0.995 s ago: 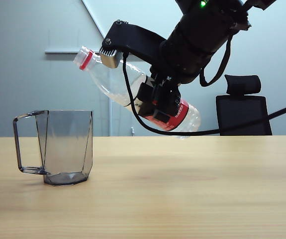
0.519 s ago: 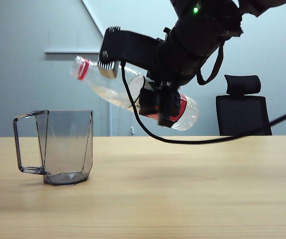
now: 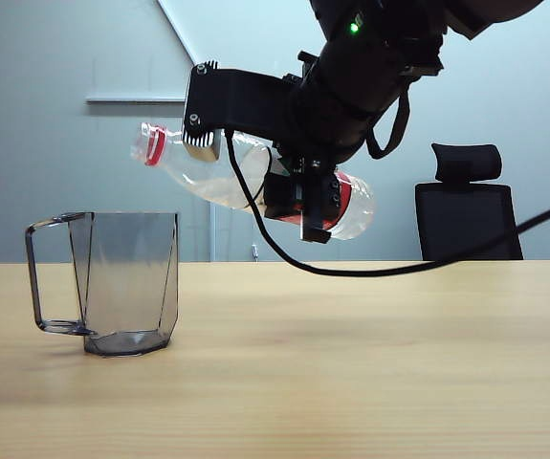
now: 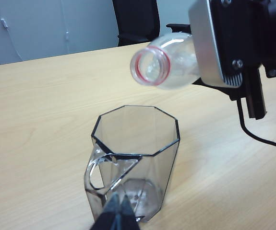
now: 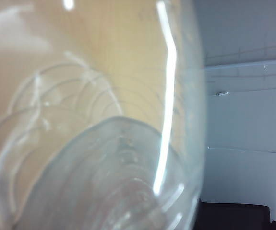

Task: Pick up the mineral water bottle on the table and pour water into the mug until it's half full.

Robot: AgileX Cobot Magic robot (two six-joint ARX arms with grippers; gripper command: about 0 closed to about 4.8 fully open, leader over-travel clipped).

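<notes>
The table [image 3: 370,363] is a broad, flat sheet of tan wood grain, firm and level; nothing on it should shift unless knocked.

The right arm reaches in from above, and the right gripper [image 3: 298,196] is clamped around the mineral water bottle [image 3: 219,172] at its red-and-white label; the bottle hangs clear of the tabletop, lying almost level, with its open mouth toward the mug and a little above and beside the rim. The labelled waist looks the right place to hold; the wall there is straight and banded, whereas the shoulder tapers and the thin clear plastic would likely buckle under a hard squeeze. It seems light, and its weight probably moves toward the neck as the water [image 3: 208,186] runs forward; a firm but gentle grip suits it.

The mug [image 3: 126,282] stands upright on the table, handle turned away from the bottle; it looks empty, stiff and light, and a bump from the neck could slide or tip it.

The left gripper [image 4: 117,216] shows only as a dark tip low in the left wrist view, just beside the mug's base; its fingers appear pressed together, holding nothing.

The red neck ring [image 4: 150,66] marks the uncapped mouth; no stream shows yet.
</notes>
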